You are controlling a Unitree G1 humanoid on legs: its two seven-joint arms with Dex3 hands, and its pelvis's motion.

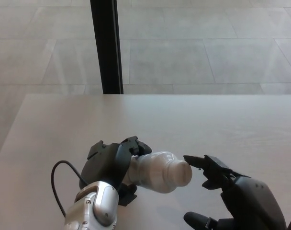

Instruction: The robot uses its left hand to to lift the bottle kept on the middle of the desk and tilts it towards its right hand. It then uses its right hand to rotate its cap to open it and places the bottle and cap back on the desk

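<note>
The left robot hand (112,165) is clamped round the bottle (157,171), holding it above the worktop (193,120) and tipped sideways so the cap (182,173) faces the other arm. The right robot hand (227,184) holds nothing, fingers (195,161) spread and just beside the cap, not visibly gripping it; I'd say the twist comes next.

A pale wood-grain surface (207,120) fills the lower frame. Beyond it, large light grey floor tiles (193,48) spread; a black post (106,45) stands upper left.
</note>
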